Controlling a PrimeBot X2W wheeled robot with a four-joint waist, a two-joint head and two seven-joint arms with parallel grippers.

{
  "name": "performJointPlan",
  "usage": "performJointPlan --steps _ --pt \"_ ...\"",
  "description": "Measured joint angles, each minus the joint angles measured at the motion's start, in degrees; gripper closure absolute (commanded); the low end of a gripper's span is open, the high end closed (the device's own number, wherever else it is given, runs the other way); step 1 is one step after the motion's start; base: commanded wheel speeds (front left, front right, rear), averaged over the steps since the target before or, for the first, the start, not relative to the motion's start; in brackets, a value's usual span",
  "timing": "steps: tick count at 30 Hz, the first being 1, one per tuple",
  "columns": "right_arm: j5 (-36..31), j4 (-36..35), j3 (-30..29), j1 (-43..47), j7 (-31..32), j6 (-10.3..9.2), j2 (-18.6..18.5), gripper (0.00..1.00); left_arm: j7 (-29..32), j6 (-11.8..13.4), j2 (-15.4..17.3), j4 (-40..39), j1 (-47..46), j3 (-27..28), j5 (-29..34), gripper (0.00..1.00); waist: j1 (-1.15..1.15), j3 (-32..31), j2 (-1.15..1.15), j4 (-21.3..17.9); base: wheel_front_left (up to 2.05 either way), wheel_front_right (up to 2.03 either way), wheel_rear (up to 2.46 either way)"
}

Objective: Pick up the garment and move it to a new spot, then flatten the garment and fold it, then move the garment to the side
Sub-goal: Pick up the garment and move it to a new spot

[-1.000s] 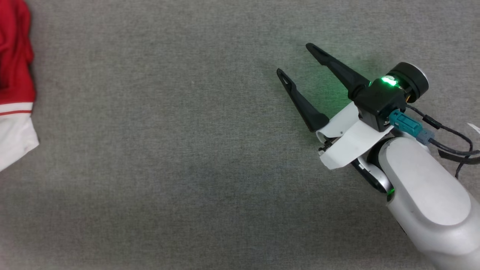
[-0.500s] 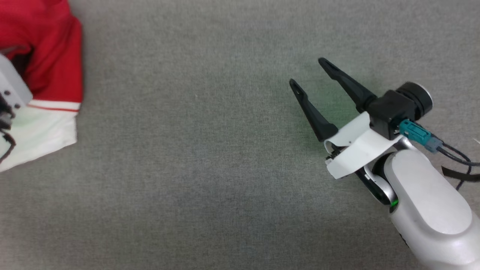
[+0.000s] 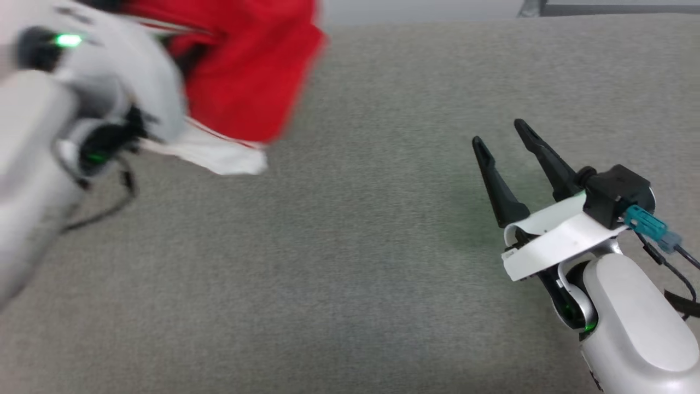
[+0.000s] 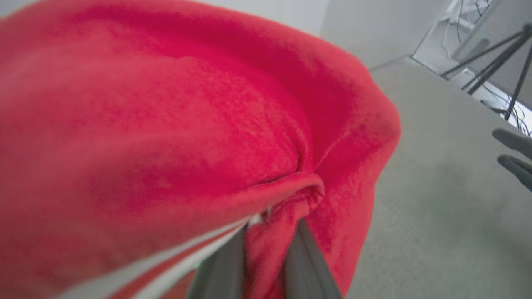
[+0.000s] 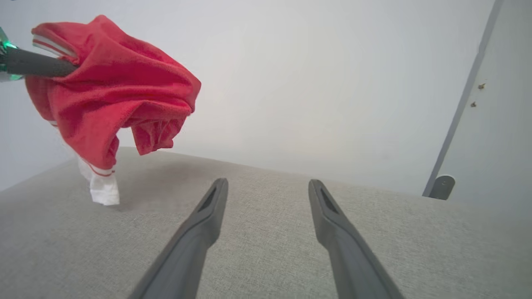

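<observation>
Left gripper (image 4: 272,232): two dark fingers clamped on a bunched fold of the garment (image 4: 166,124), a red jersey T-shirt with white sleeves and red-white striped trim. The pinch sits just beside the striped edge, so the rest of the cloth hangs free, which suits carrying. Judged step: lift-and-carry to the new spot.

The shirt's bulk is in the air over the far left of the grey woven tabletop (image 3: 350,284). The white sleeve end (image 5: 102,193) dangles lowest, either touching the top or just above it; cannot tell which.

Right gripper (image 3: 497,133): jaws spread wide with nothing between them, low over the tabletop and well apart from the shirt. It is probably parked clear until flattening.

Views:
- **Left wrist view:** shows the pinch close up, with cloth between the fingers.
- **Head view:** blurs that arm.
- **Right wrist view:** gives the side-on hang and the sleeve height.
</observation>
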Motion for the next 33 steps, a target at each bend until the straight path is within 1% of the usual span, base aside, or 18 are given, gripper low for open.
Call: performJointPlan --steps 2,4,7,11,12,14,17,22,25,30,33 --pt "0.1 -0.2 -1.4 0.9 -0.2 0.00 0.6 0.00 1.2 0.0 -1.0 -3.4 -1.4 -4.2 1.2 1.00 0.00 -0.3 0.00 -1.2 0.00 0.00 0.00" --pt "0.1 -0.4 -2.5 1.7 -0.2 0.01 1.1 0.00 2.7 0.0 -1.5 -7.0 -2.7 -8.5 1.0 1.00 0.00 -0.5 0.00 -2.5 0.00 0.00 0.00" --pt "0.0 -1.5 -4.1 2.6 -0.2 0.00 2.1 0.00 5.0 0.0 -2.2 -11.4 -4.4 -12.4 1.3 1.00 0.00 -0.5 0.00 -4.8 0.00 0.00 0.00" --pt "-0.1 -2.9 -6.7 4.2 -0.2 0.00 3.3 0.00 9.2 0.0 -4.0 -16.2 -5.3 -13.6 2.6 1.00 0.00 0.0 0.00 -8.0 0.00 0.00 0.00" --pt "-0.1 -3.2 -7.4 4.6 -0.2 0.00 3.5 0.00 11.2 0.0 -4.7 -17.8 -4.8 -13.6 3.4 1.00 0.00 0.2 0.00 -8.8 0.00 0.00 0.00" --pt "-0.1 -3.8 -8.5 5.3 -0.2 0.00 4.4 0.00 15.1 0.0 -6.0 -21.0 -3.1 -13.7 6.1 1.00 0.00 0.6 0.00 -10.4 0.00 0.00 0.00" --pt "-0.1 -4.6 -10.2 5.6 -0.2 0.00 5.3 0.00 18.6 0.0 -7.0 -23.8 -1.1 -13.8 10.6 1.00 0.00 1.6 0.00 -12.6 0.00 0.00 0.00" --pt "-0.1 -5.7 -11.6 6.3 -0.2 0.00 6.9 0.00 21.5 0.0 -8.7 -24.6 1.3 -13.8 16.3 1.00 0.00 3.4 0.00 -15.8 0.00 0.00 0.00" --pt "-0.1 -6.2 -12.0 6.3 -0.2 0.00 7.5 0.00 21.7 0.0 -9.5 -22.2 2.6 -13.8 18.2 1.00 0.00 4.6 0.00 -17.4 0.00 0.00 0.00" --pt "-0.1 -6.4 -12.0 6.3 -0.2 0.00 8.2 0.00 17.3 0.0 -10.6 -14.9 2.7 -13.8 19.7 1.00 0.00 6.3 0.00 -19.2 0.00 0.00 0.00" --pt "-0.1 -6.5 -11.9 6.3 -0.2 0.00 8.6 0.00 16.5 0.0 -11.4 -12.3 3.3 -13.8 20.0 1.00 0.00 7.0 0.00 -19.9 0.00 0.00 0.00"
